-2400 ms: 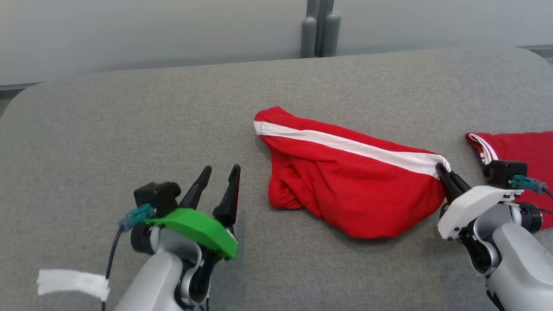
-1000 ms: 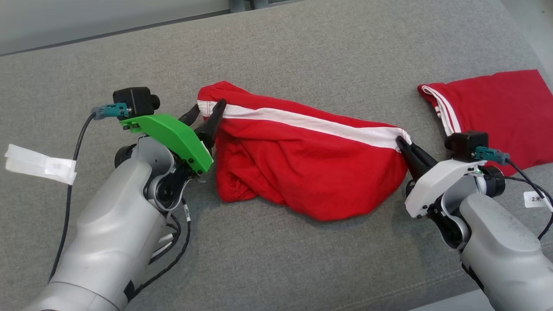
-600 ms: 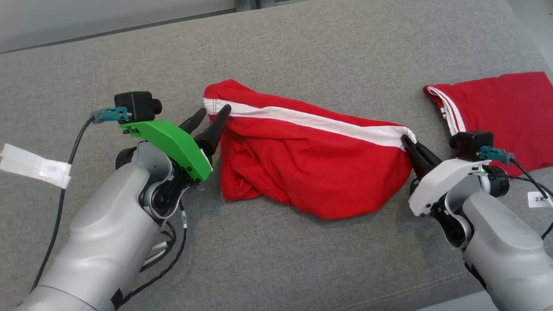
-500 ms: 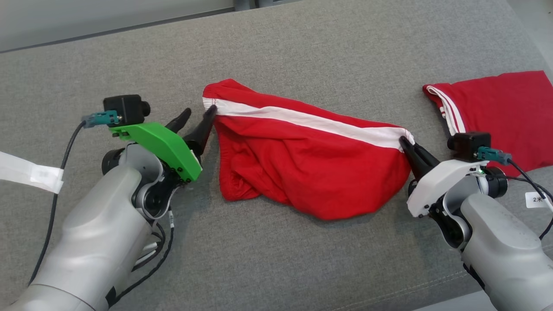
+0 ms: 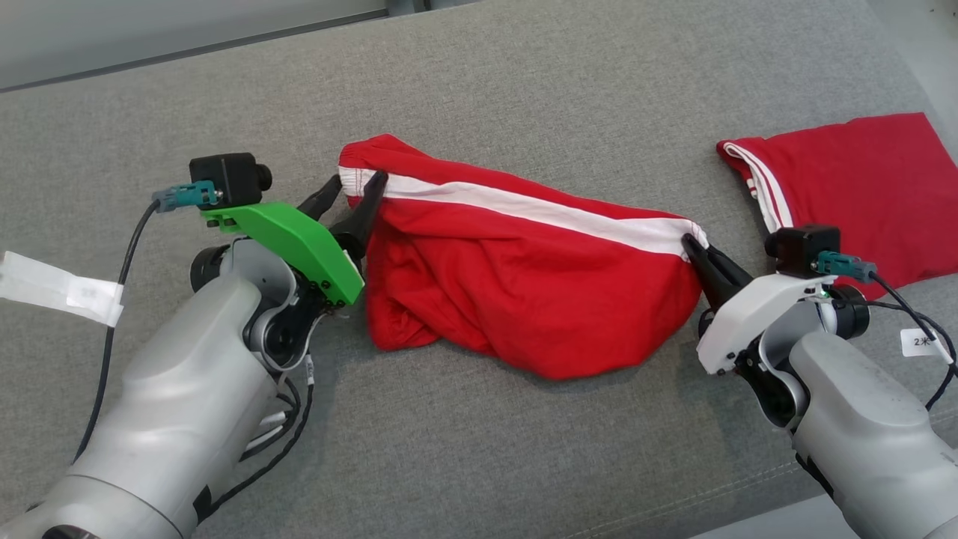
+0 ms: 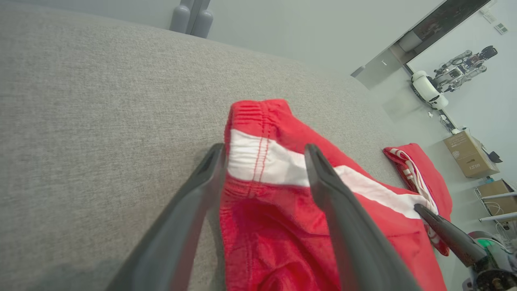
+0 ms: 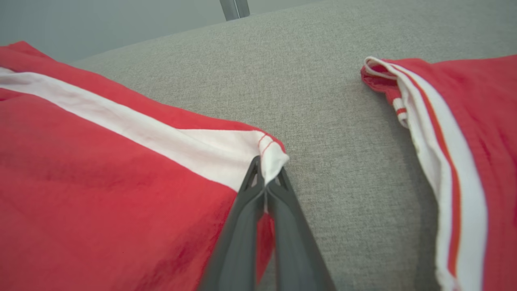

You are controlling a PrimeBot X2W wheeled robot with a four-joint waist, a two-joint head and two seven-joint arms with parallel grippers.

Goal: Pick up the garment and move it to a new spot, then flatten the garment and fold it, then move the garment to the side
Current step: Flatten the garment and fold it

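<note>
Grey cushion (image 5: 479,90); right fingers (image 7: 246,226) pinch garment (image 5: 539,299) corner; left fingers (image 6: 335,202) spread astride opposite end; boxes (image 6: 470,155) beyond.

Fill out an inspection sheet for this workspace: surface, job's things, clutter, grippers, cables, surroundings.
Surface: grey fabric surface, flat, carrying both garments.
Job's things: red garment with a white stripe, crumpled, lying between the grippers, not yet flattened.
Clutter: second red garment, seemingly folded, at the right, apart from the first.
Grippers: left gripper open, fingers straddling the garment's left end; right gripper shut on the garment's right corner.
Cables: left wrist cable, black, carrying a white tape tag; right wrist cable, black, with a white label.
Surroundings: grey wall; another robot and a cardboard box in the background.
</note>
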